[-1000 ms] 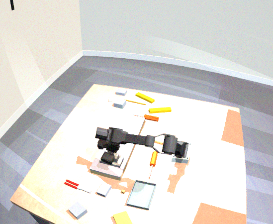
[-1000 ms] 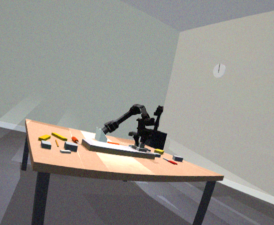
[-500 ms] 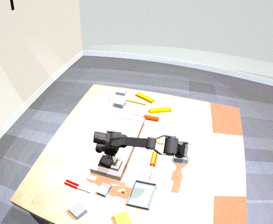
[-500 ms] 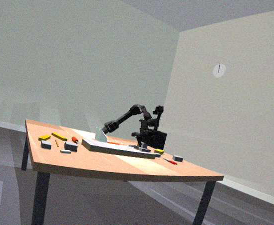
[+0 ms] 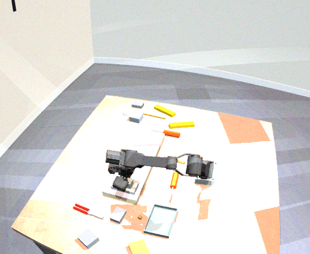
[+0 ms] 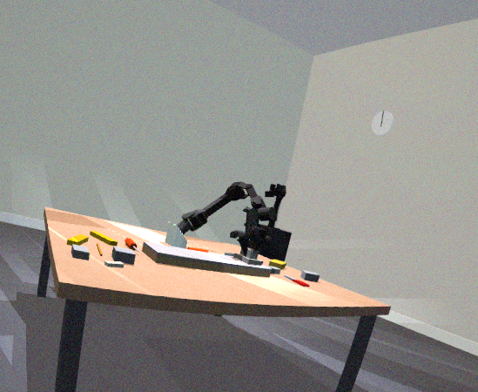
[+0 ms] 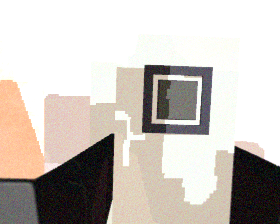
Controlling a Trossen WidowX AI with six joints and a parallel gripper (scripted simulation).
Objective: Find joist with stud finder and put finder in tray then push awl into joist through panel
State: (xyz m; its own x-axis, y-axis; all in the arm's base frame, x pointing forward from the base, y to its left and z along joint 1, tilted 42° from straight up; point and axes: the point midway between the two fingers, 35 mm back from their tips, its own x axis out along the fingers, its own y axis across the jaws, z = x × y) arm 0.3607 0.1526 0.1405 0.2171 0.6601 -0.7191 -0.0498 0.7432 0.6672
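My gripper [image 5: 206, 176] [image 6: 182, 227] [image 7: 162, 144] is shut on the stud finder [image 5: 204, 182] [image 6: 175, 238] [image 7: 178, 100], a pale block with a dark square window. It holds the block low over the floor panel [image 5: 143, 141] [image 6: 195, 260]. The panel is a long pale slab, with the gripper at its near end. The glass tray [image 5: 160, 221] lies empty near the table's front. One orange-handled tool [image 5: 174, 179] lies between the panel and the arm's base. Another orange-handled tool [image 5: 171, 133] lies past the panel's far end.
Two yellow bars [image 5: 164, 110] [image 5: 181, 124] and grey blocks [image 5: 136, 117] lie at the far end. A red-handled tool [image 5: 82, 207], grey blocks [image 5: 118, 214] [image 5: 88, 238] and a yellow pad [image 5: 139, 246] lie near the front edge.
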